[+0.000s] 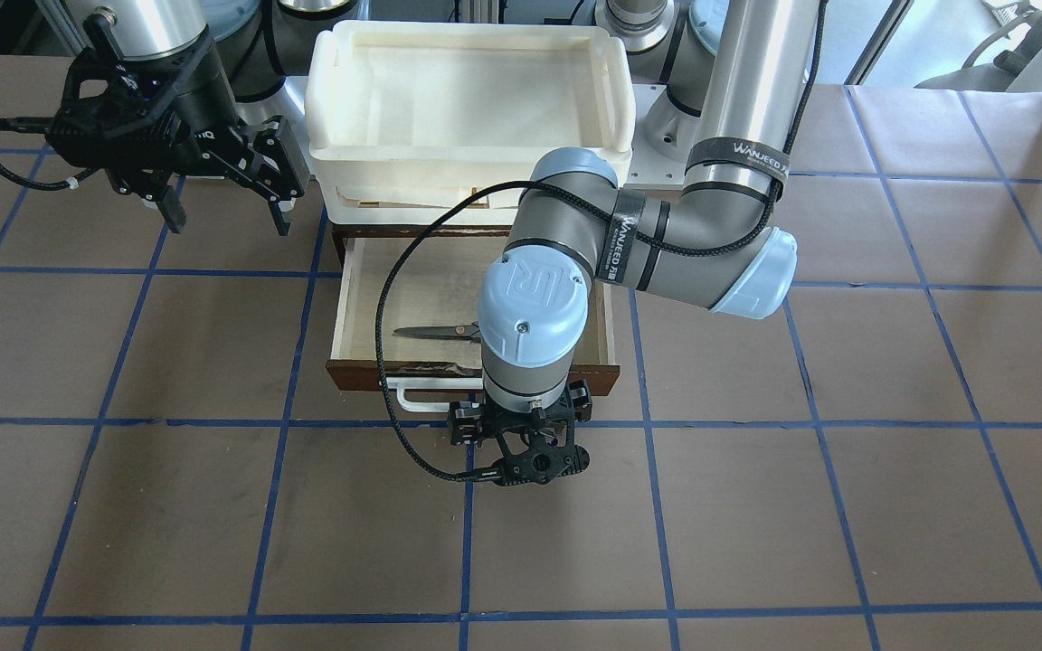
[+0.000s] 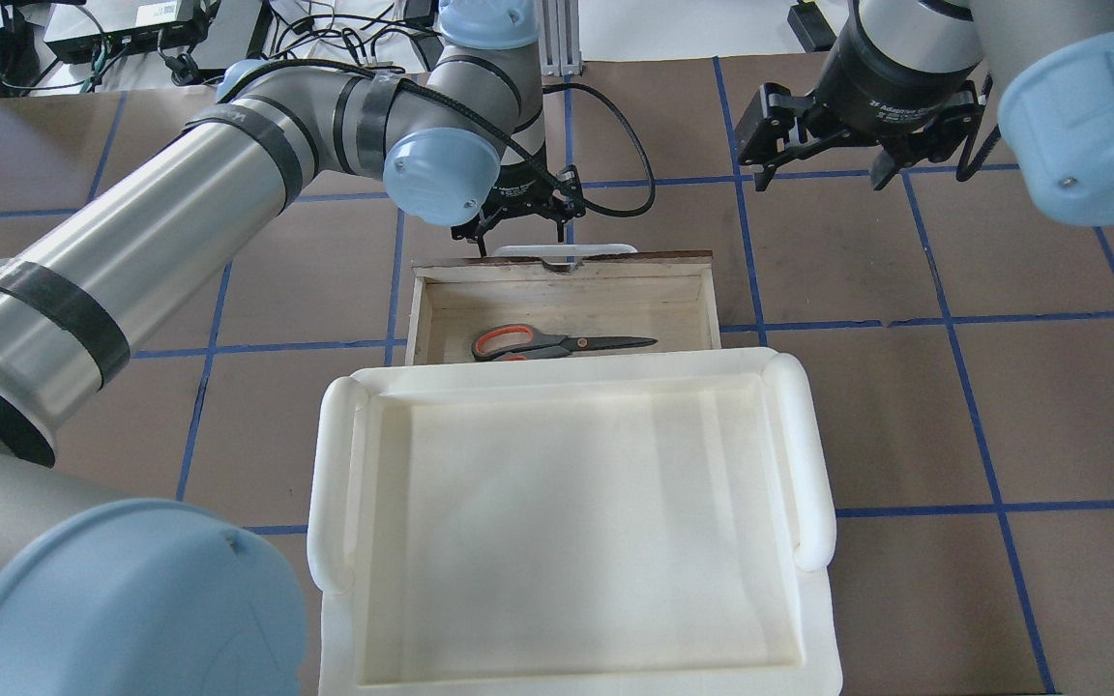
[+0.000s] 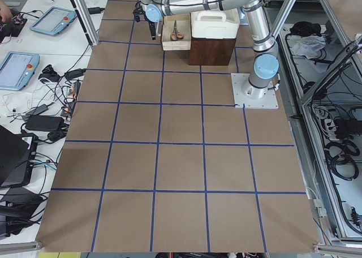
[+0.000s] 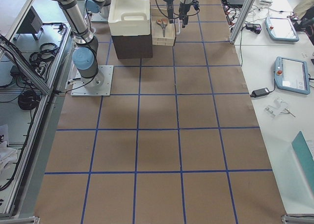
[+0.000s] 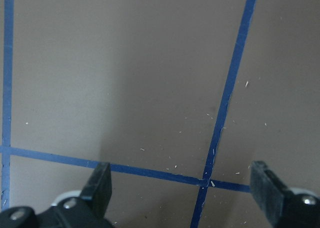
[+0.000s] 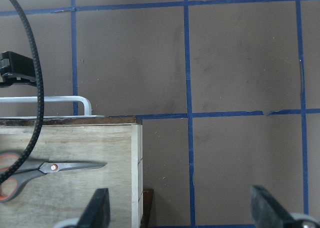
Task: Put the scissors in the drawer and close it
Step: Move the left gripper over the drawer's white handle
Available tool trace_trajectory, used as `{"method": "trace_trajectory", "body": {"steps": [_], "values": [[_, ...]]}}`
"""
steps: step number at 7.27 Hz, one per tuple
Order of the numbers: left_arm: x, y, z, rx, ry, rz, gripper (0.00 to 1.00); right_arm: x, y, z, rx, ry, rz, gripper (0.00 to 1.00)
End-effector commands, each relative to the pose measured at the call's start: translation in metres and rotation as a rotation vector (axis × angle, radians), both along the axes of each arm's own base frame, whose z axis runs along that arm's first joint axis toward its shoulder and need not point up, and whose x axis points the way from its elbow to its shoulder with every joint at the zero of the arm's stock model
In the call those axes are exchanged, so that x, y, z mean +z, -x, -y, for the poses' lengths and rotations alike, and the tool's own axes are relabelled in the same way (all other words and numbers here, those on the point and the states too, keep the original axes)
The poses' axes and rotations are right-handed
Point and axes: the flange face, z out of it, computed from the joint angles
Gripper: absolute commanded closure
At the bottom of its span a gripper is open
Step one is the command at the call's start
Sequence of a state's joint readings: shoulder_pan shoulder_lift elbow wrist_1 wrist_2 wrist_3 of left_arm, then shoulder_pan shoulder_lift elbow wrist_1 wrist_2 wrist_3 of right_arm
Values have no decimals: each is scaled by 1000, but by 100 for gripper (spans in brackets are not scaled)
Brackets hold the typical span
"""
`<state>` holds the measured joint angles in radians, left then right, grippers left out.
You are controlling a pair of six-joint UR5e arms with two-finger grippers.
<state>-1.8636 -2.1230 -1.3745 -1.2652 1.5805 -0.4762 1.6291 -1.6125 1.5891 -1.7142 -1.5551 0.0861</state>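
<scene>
Inside the drawer: the scissors (image 2: 557, 342) are lying flat on the pale plywood floor, set crosswise, with the orange-lined loops toward the robot's left and the blades pointing right. That half of the job is looking done.
Drawer (image 2: 615, 295): it is sitting pulled well out from under the cream tray (image 2: 808, 454), with its white bar handle (image 2: 605, 248) facing away from the robot. Closing it is what I'm judging to be left.
Risk, cable: the left arm's black cable (image 1: 385, 307) is looping over the open drawer, so a push could be dragging it in and pinching it.
Risk, push: contact off-centre could be skewing the drawer until it jams, and a hard shove could be sending the scissors sliding.
Left arm: it is reaching out over the drawer, with the left gripper (image 2: 522, 230) pointing down at the worktop (image 1: 168, 506) just beyond the handle. Whether a finger is touching the bar is hard to call.
Left jaws: gaping wide, gripping nothing.
Right gripper (image 2: 823, 179): hovering well apart, off the drawer's right side, jaws spread wide, carrying nothing.
</scene>
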Motion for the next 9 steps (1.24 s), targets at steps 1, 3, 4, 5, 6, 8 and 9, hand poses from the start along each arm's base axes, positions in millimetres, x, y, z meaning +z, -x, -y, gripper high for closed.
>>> {"method": "trace_trajectory", "body": {"steps": [1, 3, 4, 5, 6, 8, 9], "values": [[3, -2, -5, -1, -32, 7, 0, -1, 0, 1, 0, -1, 0, 0], [0, -4, -6, 3, -56, 7, 0, 1, 0, 0, 0, 2, -2, 0], [3, -5, -7, 9, -62, -8, 0, 1, 0, 0, 0, 2, -3, 0], [6, -5, -9, 9, -70, -7, 0, 1, 2, 0, -2, 2, -4, 0], [6, -5, -10, 9, -73, -6, 0, 1, 3, 1, -4, 2, -5, 0], [9, -6, -16, 15, -113, -21, 0, 0, 3, 1, -2, 5, -4, 0], [9, -6, -17, 20, -122, -18, 0, 1, 3, 1, -3, 7, -4, 0]]}}
